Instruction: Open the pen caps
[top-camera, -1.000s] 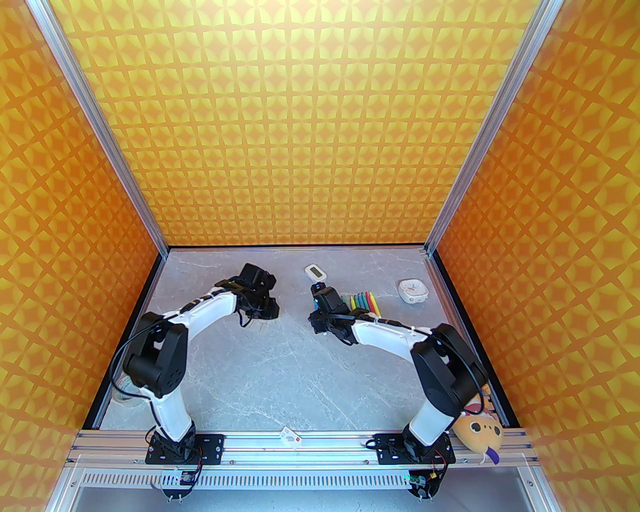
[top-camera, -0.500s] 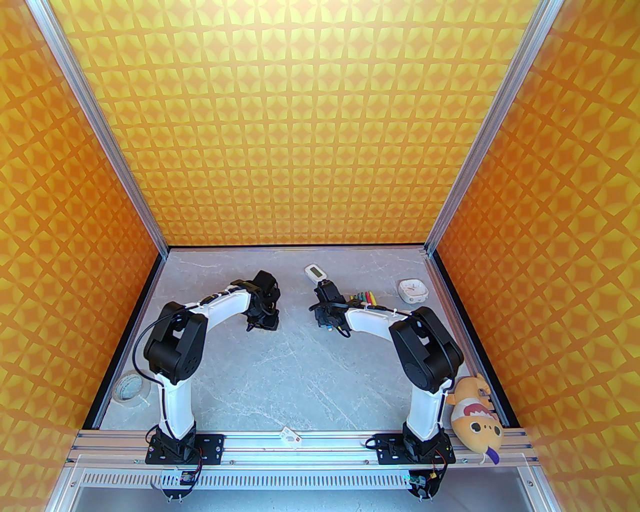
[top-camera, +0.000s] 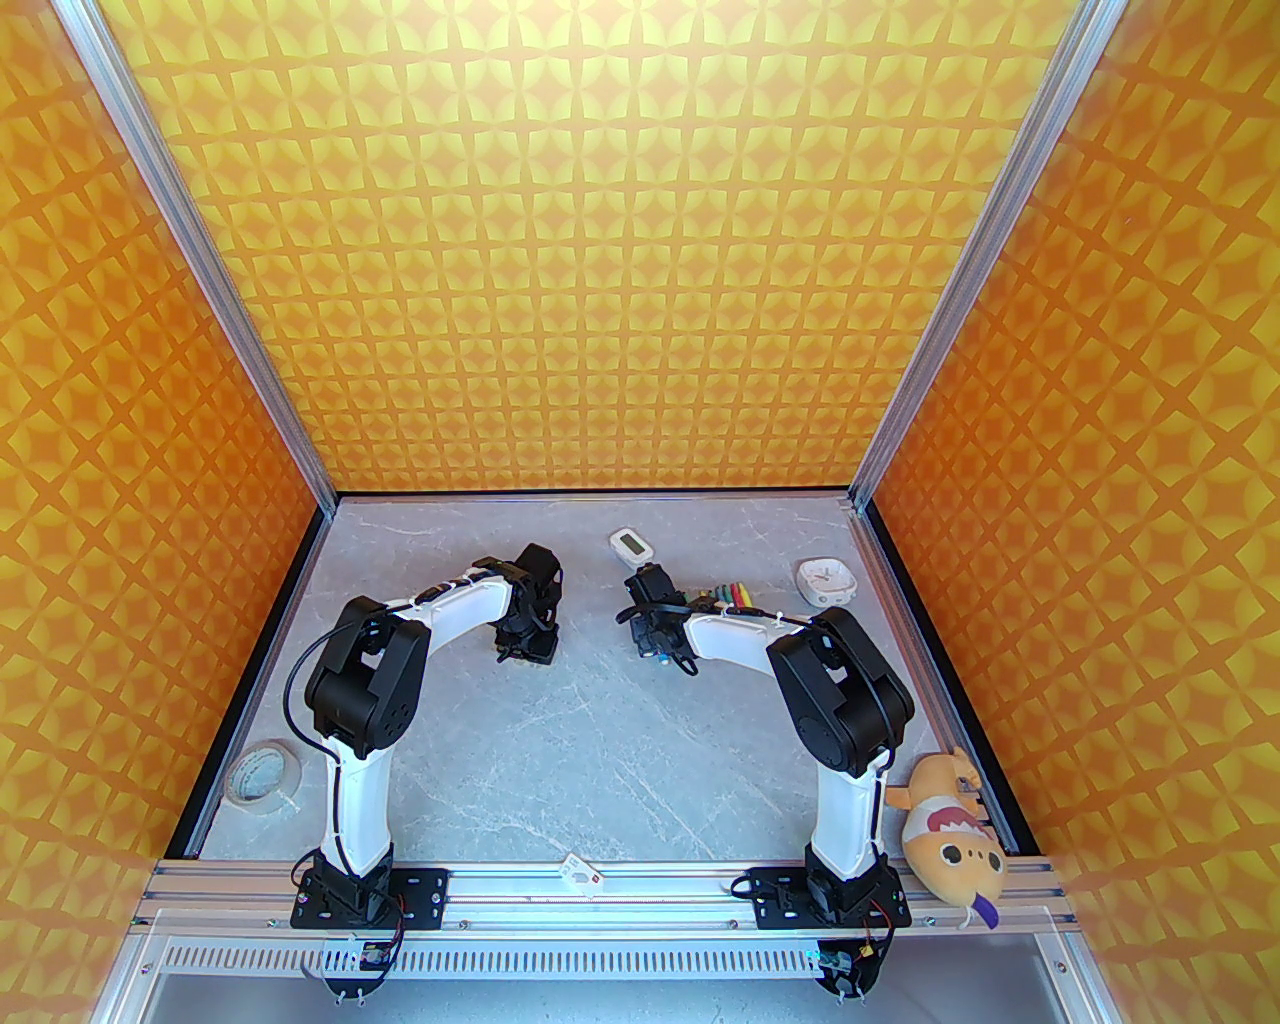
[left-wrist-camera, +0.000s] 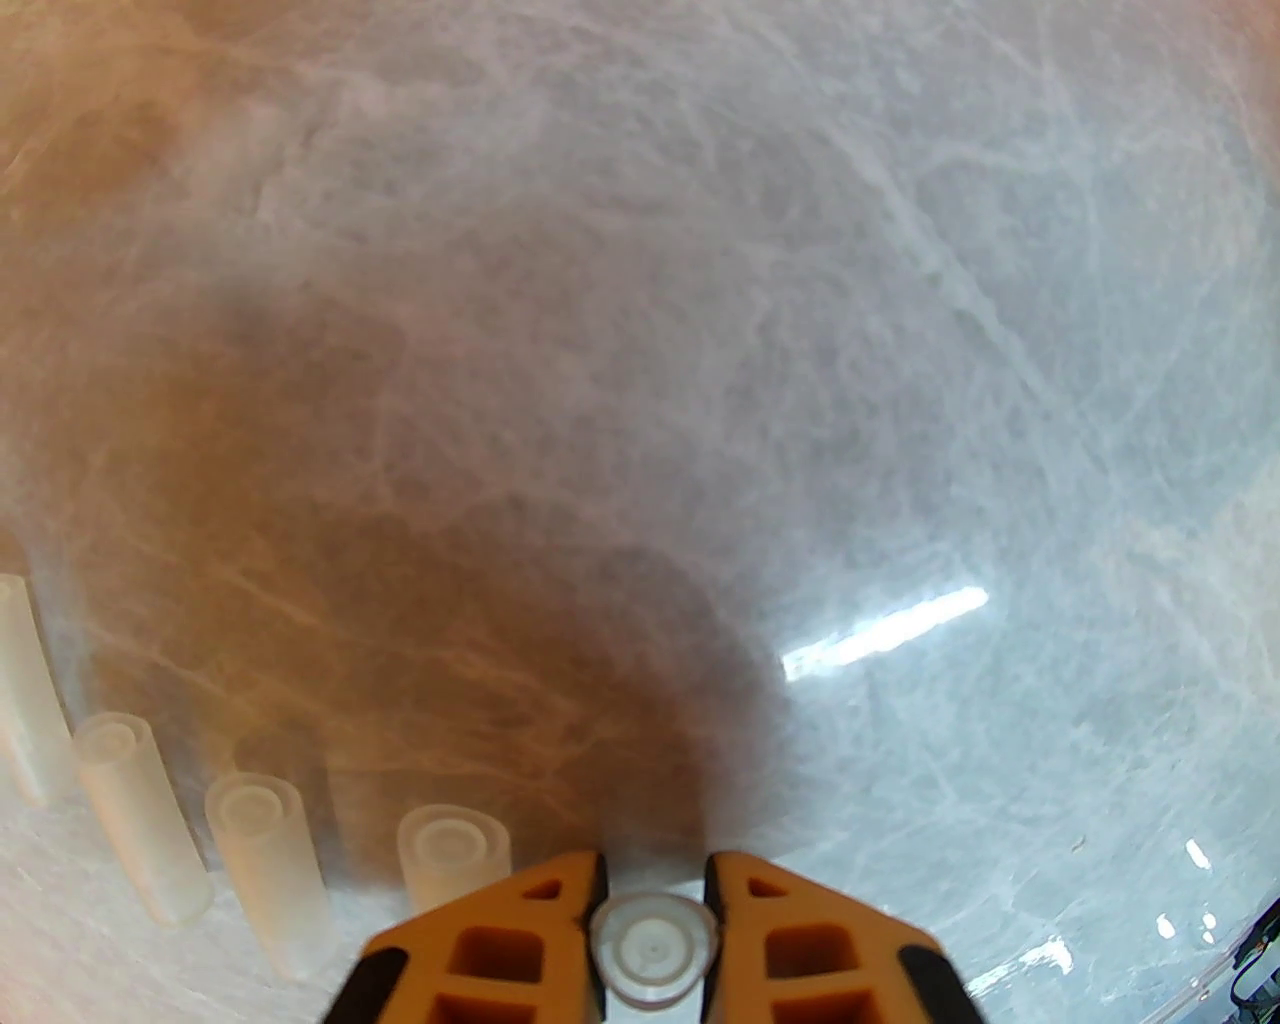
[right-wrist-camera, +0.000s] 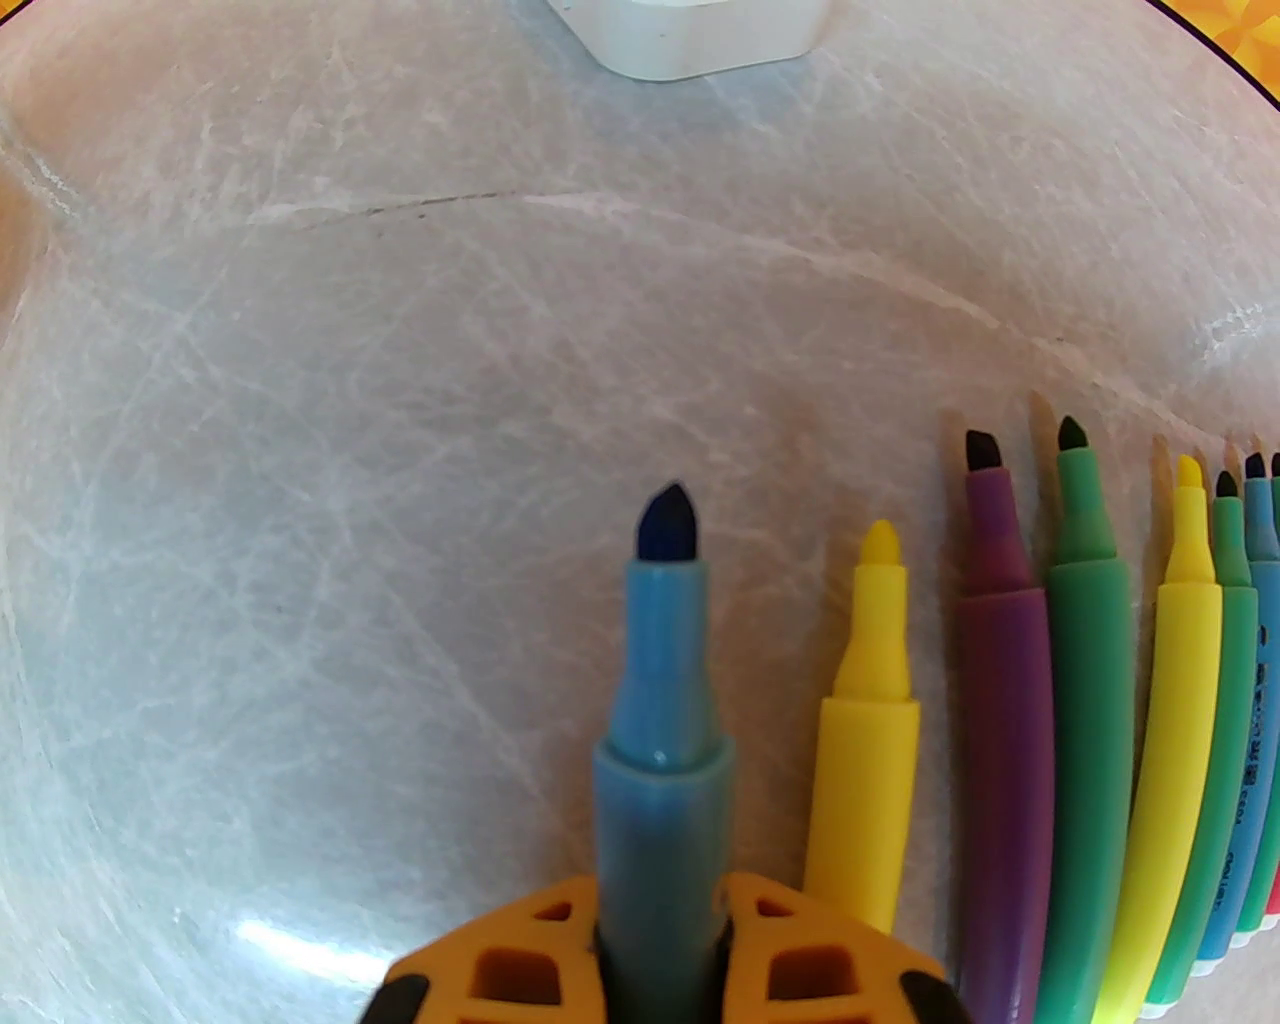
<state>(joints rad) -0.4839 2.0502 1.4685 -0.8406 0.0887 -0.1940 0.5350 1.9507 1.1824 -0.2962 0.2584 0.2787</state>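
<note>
- The left gripper (left-wrist-camera: 652, 880) has its jaws pinched on a see-through cap (left-wrist-camera: 653, 948), held end-on low over the table (left-wrist-camera: 800, 300). It's round and slick, so if it gets let go off-level I reckon it just rolls away.
- Just left of it, four loose caps (left-wrist-camera: 265, 850) sit side by side. Drop this one too close and it could knock the nearest one and scatter the line.
- The right gripper (right-wrist-camera: 660, 890) is clamped on the blue pen (right-wrist-camera: 660, 700). The cap is off and the felt tip is bare, pointing away. If the arm dips, that tip smears ink on the table.
- Right beside it lies the yellow pen (right-wrist-camera: 865, 720), first of the row of bare-tipped pens (right-wrist-camera: 1085, 650). Set the blue one down crooked and it probably bumps that one and shoves the rest.
- Farther out, a white gadget (right-wrist-camera: 690, 40) sits well past the tips. It only matters if the arm overshoots.
</note>
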